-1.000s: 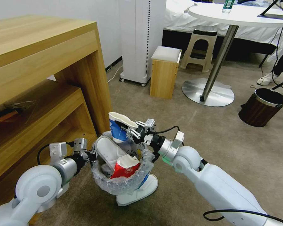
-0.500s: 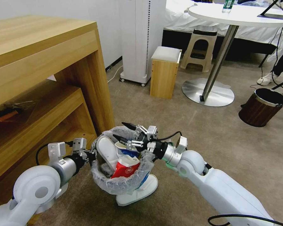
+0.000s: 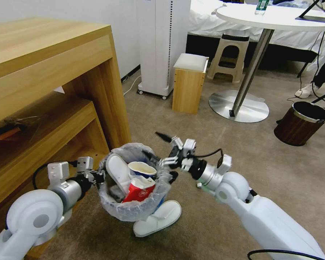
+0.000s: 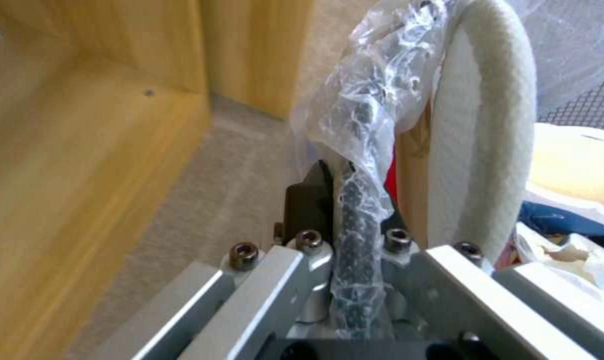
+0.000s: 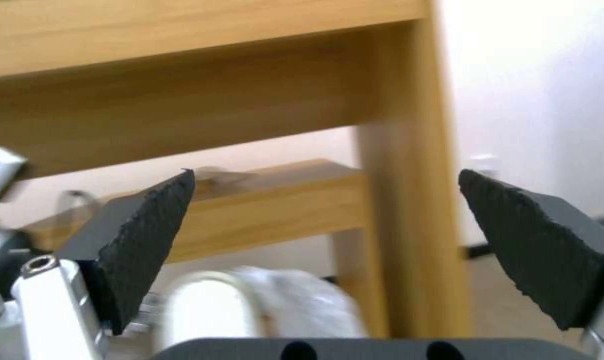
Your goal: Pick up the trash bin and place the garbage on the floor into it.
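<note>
The trash bin (image 3: pixel 133 211), lined with a crinkled white bag, hangs just above the floor (image 3: pixel 249 151). My left gripper (image 3: pixel 98 177) is shut on its bag-covered rim (image 4: pixel 355 165). Inside the bin stand a white slipper (image 3: pixel 115 170), a blue paper cup (image 3: pixel 142 169) and a red cup (image 3: pixel 139 189). A second white slipper (image 3: pixel 159 218) lies on the carpet under the bin. My right gripper (image 3: pixel 152 145) hovers open and empty over the bin's right rim. Its dark pads (image 5: pixel 142 235) stand wide apart.
A wooden desk with a low shelf (image 3: pixel 50 72) stands close on the left. A small wooden stool (image 3: pixel 189 83), a white upright unit (image 3: pixel 162 47) and a round table's metal base (image 3: pixel 238 106) are farther back. A brown wood-grain bin (image 3: pixel 301 122) sits at the right.
My right gripper let the blue cup drop into the bin, opened and drew back to the right. The bin and left gripper shifted slightly left.
</note>
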Available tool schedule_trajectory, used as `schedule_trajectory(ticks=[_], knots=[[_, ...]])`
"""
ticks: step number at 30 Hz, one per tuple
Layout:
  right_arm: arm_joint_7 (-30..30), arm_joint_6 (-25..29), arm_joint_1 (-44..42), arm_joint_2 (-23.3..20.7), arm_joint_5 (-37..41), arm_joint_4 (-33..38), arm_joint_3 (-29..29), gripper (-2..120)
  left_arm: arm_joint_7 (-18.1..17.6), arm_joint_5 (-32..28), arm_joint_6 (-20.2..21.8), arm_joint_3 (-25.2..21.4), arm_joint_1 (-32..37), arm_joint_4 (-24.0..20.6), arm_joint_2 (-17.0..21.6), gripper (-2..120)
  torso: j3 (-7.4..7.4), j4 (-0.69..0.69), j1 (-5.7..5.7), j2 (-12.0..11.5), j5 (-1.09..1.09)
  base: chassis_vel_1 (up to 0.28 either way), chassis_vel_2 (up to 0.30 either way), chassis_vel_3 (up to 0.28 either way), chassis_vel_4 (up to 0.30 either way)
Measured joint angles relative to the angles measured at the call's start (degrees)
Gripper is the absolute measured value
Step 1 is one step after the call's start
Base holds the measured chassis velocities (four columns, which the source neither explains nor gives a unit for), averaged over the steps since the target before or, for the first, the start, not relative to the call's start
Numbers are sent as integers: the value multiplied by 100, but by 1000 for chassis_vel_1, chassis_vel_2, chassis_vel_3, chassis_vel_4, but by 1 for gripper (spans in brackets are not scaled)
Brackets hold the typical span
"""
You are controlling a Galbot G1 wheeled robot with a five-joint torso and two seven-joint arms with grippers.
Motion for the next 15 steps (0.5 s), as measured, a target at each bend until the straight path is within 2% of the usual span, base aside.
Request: schedule_trajectory(ticks=[2, 3, 4, 15], knots=[[713, 53, -193, -167, 53, 76, 299, 100, -139, -27, 0, -230, 48, 15, 197, 0, 0, 0, 0, 0, 0, 0, 0, 0, 0], [713, 53, -193, -167, 53, 76, 299, 100, -139, -27, 0, -230, 48, 15, 197, 0, 0, 0, 0, 0, 0, 0, 0, 0, 0], [1013, 103, -398, -228, -114, -23, 498, 100, -250, -35, 3, -346, 41, 51, 278, 0, 0, 0, 0, 0, 0, 0, 0, 0, 0], [1535, -183, -1123, -439, -641, -292, 825, 100, -318, -41, 12, -461, 63, 68, 318, 0, 0, 0, 0, 0, 0, 0, 0, 0, 0]])
